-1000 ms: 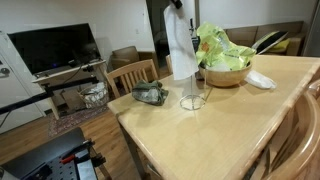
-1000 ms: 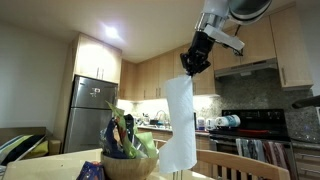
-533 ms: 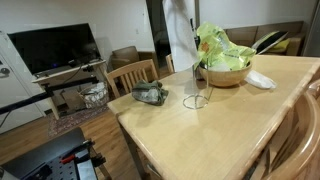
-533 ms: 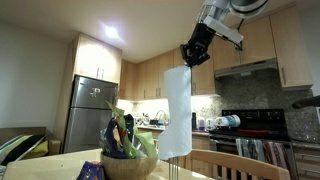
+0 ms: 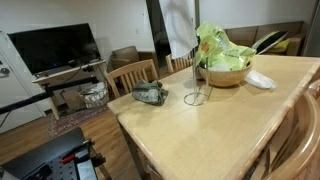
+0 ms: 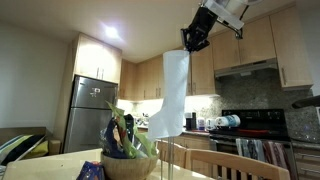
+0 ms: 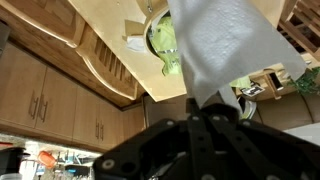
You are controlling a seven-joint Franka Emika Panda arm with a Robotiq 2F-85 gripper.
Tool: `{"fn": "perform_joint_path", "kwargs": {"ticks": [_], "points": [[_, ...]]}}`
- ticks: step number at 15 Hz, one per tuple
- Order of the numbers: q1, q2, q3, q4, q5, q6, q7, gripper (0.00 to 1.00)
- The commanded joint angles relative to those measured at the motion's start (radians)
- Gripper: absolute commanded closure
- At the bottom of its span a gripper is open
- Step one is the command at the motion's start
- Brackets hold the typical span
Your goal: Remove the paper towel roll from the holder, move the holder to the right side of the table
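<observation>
The paper towel roll [image 5: 181, 27] is a tall white cylinder hanging high above the table [image 5: 220, 130], tilted, with its top cut off by the frame edge. My gripper [image 6: 194, 38] is shut on the roll's top end [image 6: 172, 95]. In the wrist view the roll [image 7: 225, 45] runs out from between the black jaws [image 7: 210, 108]. The holder [image 5: 195, 88], a thin wire stand with a ring base and an upright rod, stands on the table below the roll, in front of the bowl.
A wooden bowl of crumpled plastic packaging [image 5: 226, 62] stands just behind the holder, with a crumpled white napkin [image 5: 261, 80] beside it. A dark object [image 5: 150, 95] lies near the table's edge. Slatted chairs [image 5: 131, 75] stand round the table. The bowl also shows in the other exterior view [image 6: 122, 162].
My gripper has risen with the paper towel roll. The roll has come partway up the holder's rod and tilted. The holder has shifted slightly.
</observation>
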Motion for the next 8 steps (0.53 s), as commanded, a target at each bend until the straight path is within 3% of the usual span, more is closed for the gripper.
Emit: {"fn": "perform_joint_path", "kwargs": {"ticks": [1, 8], "points": [[-0.026, -0.038, 0.024, 0.012, 0.041, -0.017, -0.028, 1.0], [-0.044, -0.103, 0.026, 0.001, 0.098, -0.001, -0.038, 1.0]]}}
